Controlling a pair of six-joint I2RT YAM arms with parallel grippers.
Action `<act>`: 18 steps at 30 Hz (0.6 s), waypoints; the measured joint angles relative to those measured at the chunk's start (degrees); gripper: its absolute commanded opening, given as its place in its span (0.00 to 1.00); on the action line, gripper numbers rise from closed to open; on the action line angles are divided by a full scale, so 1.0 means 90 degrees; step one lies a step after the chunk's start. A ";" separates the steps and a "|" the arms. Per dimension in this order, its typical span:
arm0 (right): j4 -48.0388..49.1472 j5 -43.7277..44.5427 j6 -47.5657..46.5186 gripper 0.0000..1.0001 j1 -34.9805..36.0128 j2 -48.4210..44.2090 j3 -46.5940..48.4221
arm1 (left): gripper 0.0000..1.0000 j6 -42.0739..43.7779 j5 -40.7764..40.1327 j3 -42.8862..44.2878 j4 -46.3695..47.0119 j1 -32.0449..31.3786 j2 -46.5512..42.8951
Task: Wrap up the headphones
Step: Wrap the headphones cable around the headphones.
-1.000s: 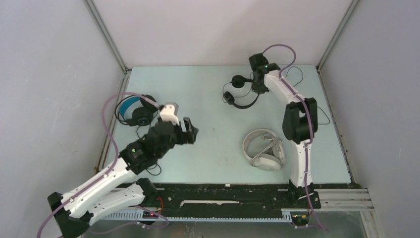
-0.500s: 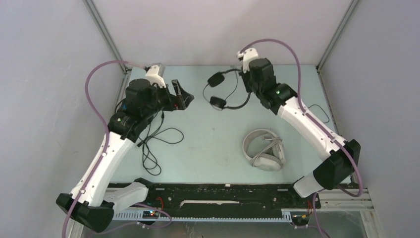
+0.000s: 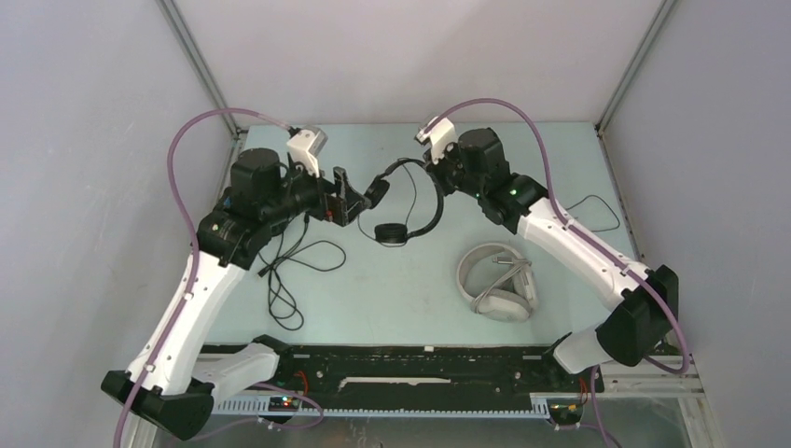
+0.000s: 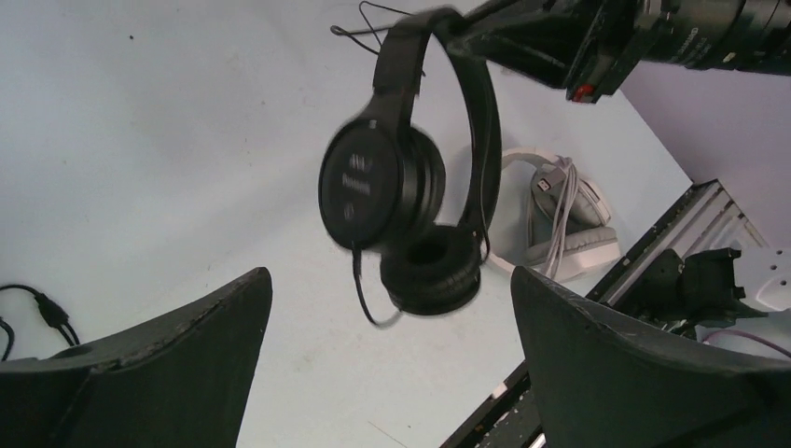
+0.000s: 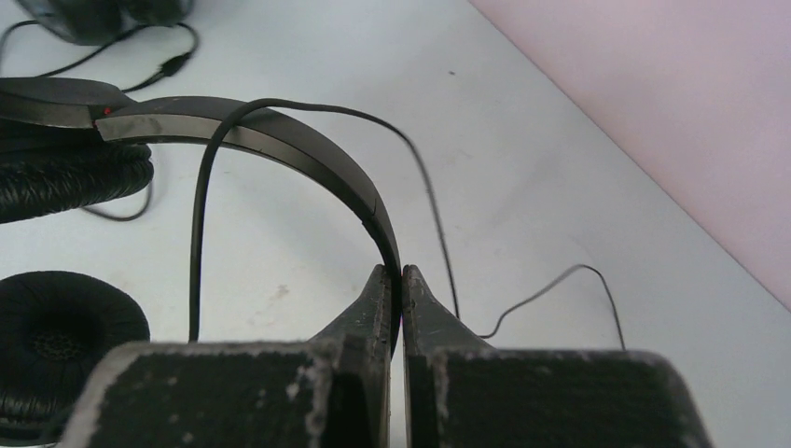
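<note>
Headband of the thin black on-ear headset [image 5: 280, 145] sits pinched in the clenched right claw [image 5: 393, 280], above the pale tabletop [image 5: 560, 187]. Its earcups hang just ahead of the left claw [image 4: 390, 280], spread wide and released; beyond it lies the large white over-ear headset [image 4: 569, 229].
</note>
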 measured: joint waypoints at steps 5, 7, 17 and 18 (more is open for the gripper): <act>-0.0073 -0.0559 -0.0226 0.00 0.0109 -0.0129 -0.0095 | 0.99 0.0347 -0.0097 0.0947 -0.0430 0.0002 0.0605; -0.0104 -0.0775 -0.0369 0.00 0.0109 -0.0308 -0.0289 | 0.98 0.0335 -0.0308 0.1180 -0.0432 0.0053 0.0784; -0.0134 -0.1282 -0.0952 0.00 0.0160 -0.1190 -0.1166 | 0.93 -0.2280 0.0221 0.0170 0.0879 0.0287 0.1042; -0.0129 -0.1275 -0.0981 0.00 0.0175 -0.1258 -0.1219 | 0.93 -0.2708 0.0277 -0.0226 0.1168 0.0287 0.0967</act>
